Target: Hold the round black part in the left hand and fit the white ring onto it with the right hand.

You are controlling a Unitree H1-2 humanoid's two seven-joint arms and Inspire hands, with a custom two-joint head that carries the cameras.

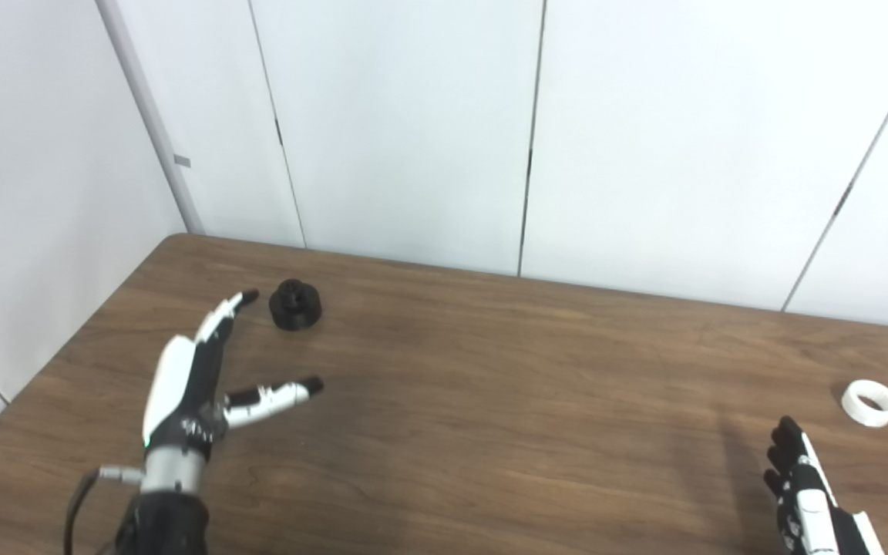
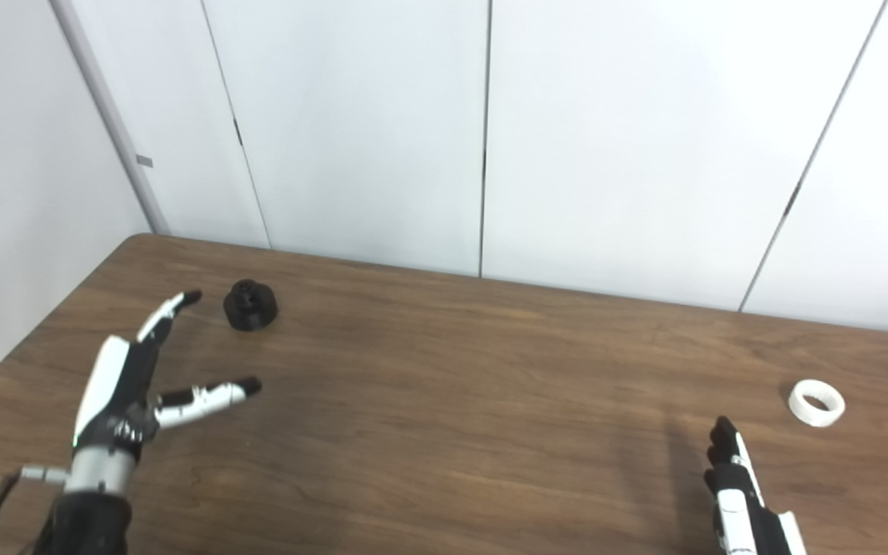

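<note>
Nearest the bottom edge, the right robot hand [image 1: 806, 493] pokes up from the lower right corner, fingers pointing away; only part of it shows, but it is wide open, and nothing is seen in it. Just beyond it and a little to the right, one white ring [image 1: 870, 402] lies flat on the brown surface [image 1: 506, 401], near the hand but apart from it. Over on the left, the left robot hand [image 1: 190, 385] reaches forward, wide apart, fingers extended away and thumb out sideways, gripping nothing. Farther back, one round black part [image 1: 295, 304] sits on the surface, just beside those fingertips [image 1: 247, 295], not touching.
</note>
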